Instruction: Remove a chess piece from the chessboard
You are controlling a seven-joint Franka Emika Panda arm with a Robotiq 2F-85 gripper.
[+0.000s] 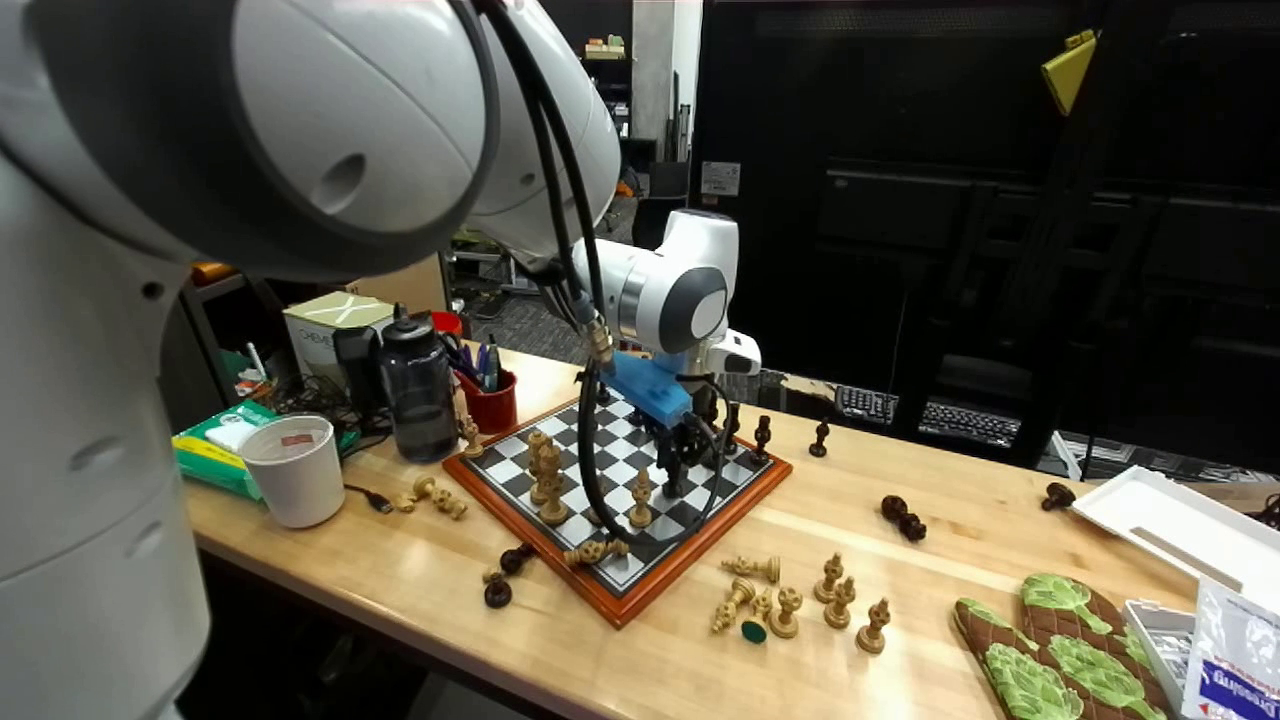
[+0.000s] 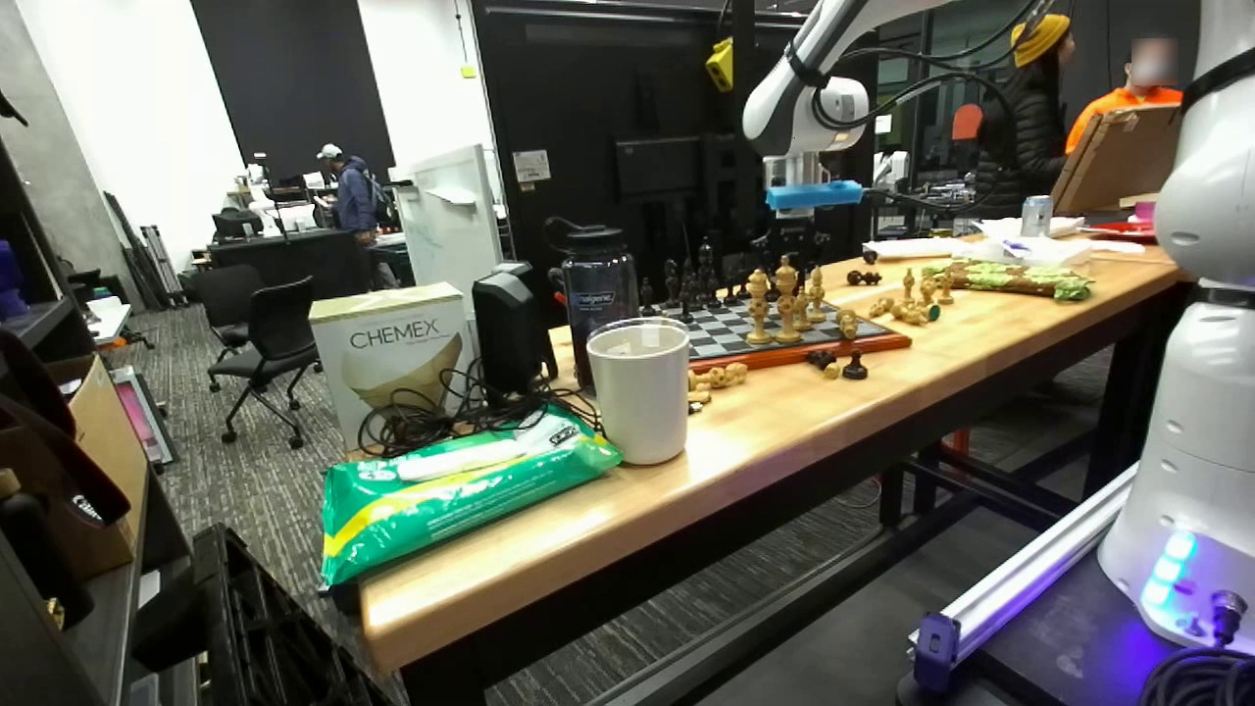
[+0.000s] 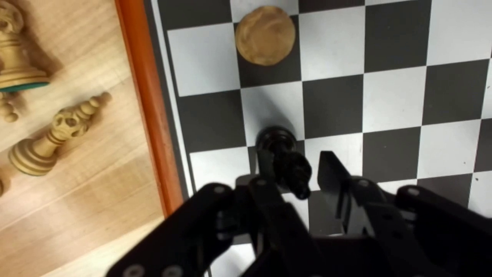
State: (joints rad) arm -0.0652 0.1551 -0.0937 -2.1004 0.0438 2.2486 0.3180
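1. One slender black chess piece [image 3: 291, 168] stands on the black-and-white chessboard [image 3: 144, 77] framed in reddish-brown wood, between the parted jaws of my black gripper [image 3: 296, 166].
2. I judge the approach done; gripping, lifting and removal remain.
3. Left of the board, I read "CHEMEX" on a white cardboard box [image 2: 392, 365] and "nalgene" on a dark translucent bottle [image 2: 598, 282].

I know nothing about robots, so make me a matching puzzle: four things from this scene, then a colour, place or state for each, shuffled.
Things:
1. gripper
2. dark chess piece in the wrist view
3. chessboard's frame
4. cup

Matches:
A. white
B. between black fingers
C. open
D. reddish-brown

Pairs: 1-C, 2-B, 3-D, 4-A
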